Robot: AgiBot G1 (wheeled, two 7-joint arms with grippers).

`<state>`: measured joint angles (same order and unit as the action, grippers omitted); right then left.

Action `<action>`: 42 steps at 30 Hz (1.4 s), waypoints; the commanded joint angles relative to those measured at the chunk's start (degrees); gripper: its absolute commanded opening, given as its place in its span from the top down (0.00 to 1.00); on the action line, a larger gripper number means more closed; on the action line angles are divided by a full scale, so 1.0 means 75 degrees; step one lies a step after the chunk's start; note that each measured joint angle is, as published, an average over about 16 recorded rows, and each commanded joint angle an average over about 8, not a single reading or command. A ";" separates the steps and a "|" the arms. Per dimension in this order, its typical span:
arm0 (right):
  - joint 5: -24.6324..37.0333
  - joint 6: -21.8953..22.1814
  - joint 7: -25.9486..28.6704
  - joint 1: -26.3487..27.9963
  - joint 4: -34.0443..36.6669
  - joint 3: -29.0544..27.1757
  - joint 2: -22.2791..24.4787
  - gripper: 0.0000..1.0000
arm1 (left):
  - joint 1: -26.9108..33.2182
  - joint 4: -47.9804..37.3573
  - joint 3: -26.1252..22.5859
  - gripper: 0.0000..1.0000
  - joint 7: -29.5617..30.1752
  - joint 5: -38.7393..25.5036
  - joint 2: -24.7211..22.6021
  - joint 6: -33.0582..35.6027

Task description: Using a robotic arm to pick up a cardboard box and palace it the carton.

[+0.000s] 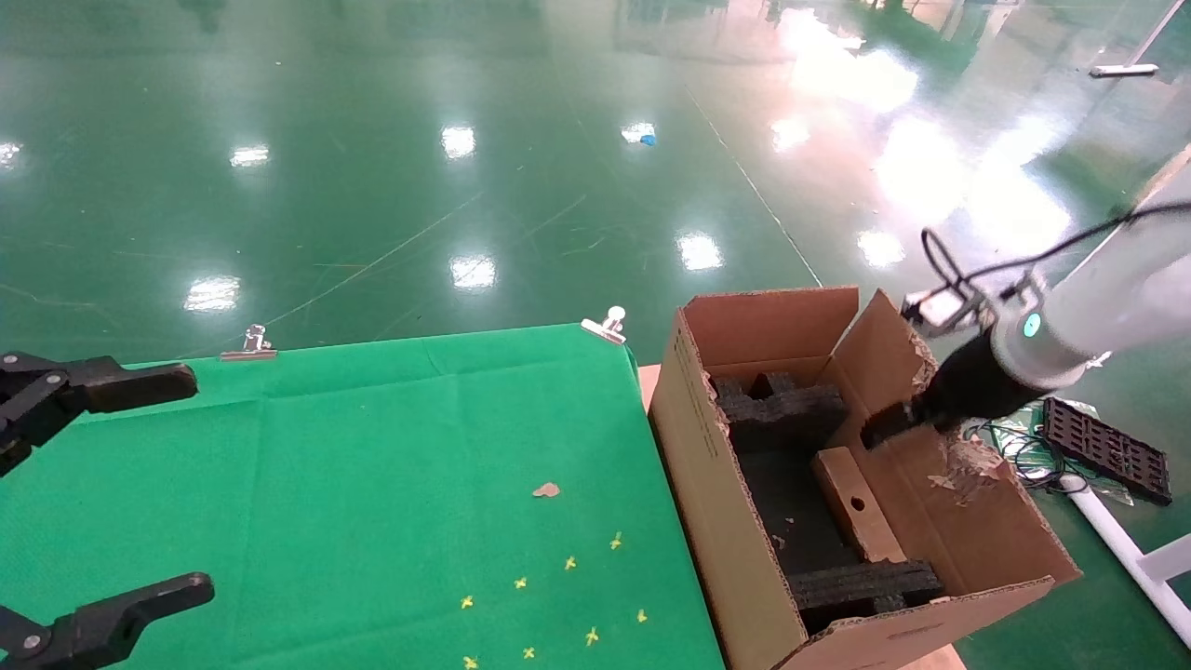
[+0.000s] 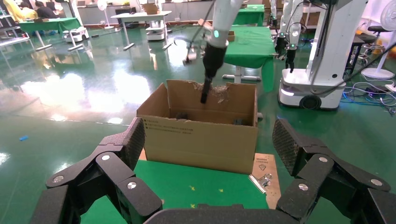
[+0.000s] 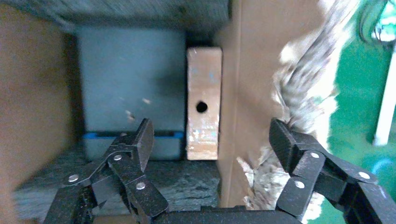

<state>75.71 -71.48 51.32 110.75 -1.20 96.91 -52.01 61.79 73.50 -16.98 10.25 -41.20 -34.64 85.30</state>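
The carton (image 1: 707, 465) stands open to the right of the green table, with black foam inserts (image 1: 777, 409) inside and a torn right flap (image 1: 968, 465). The slim cardboard box (image 1: 856, 502) lies flat inside it against the right wall, its face with the round hole facing up; it also shows in the right wrist view (image 3: 203, 112). My right gripper (image 1: 884, 428) on the white robotic arm (image 1: 1098, 307) hangs open and empty just above the box, straddling the carton's right wall (image 3: 210, 154). My left gripper (image 2: 205, 154) is open and parked over the table's left side (image 1: 140, 484).
The green cloth table (image 1: 372, 484) carries small yellow marks and a cardboard scrap (image 1: 546, 489), with metal clips (image 1: 605, 326) on its far edge. A black grid tray (image 1: 1107, 447) and cables lie on the floor right of the carton. Other robots stand behind in the left wrist view (image 2: 322, 56).
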 commanded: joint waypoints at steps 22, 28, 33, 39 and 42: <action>-0.1010 -0.0369 -0.2064 0.2815 -0.0559 -0.0838 0.0628 0.00 | 0.0001 -0.0001 -0.0009 0.00 -0.0005 0.0007 0.0003 -0.0005; -0.1325 -0.0361 -0.2379 0.2359 -0.1163 -0.1545 0.0846 0.00 | 0.0002 -0.0006 -0.0011 0.00 -0.0008 0.0009 0.0003 -0.0006; -0.1609 -0.0498 -0.2649 0.1566 -0.1917 -0.2367 0.0973 0.00 | 0.0004 -0.0008 -0.0014 0.00 -0.0009 0.0010 0.0004 -0.0005; -0.1960 -0.0667 -0.2982 0.0584 -0.2852 -0.3385 0.1129 0.00 | 0.0005 -0.0009 -0.0016 0.00 -0.0011 0.0011 0.0004 -0.0005; -0.2132 -0.0750 -0.3146 0.0102 -0.3311 -0.3885 0.1206 0.00 | 0.0006 -0.0009 -0.0018 0.00 -0.0011 0.0012 0.0005 -0.0005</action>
<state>59.72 -77.10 27.73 111.52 -26.03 67.78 -42.97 61.83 73.43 -17.11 10.16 -41.11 -34.60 85.26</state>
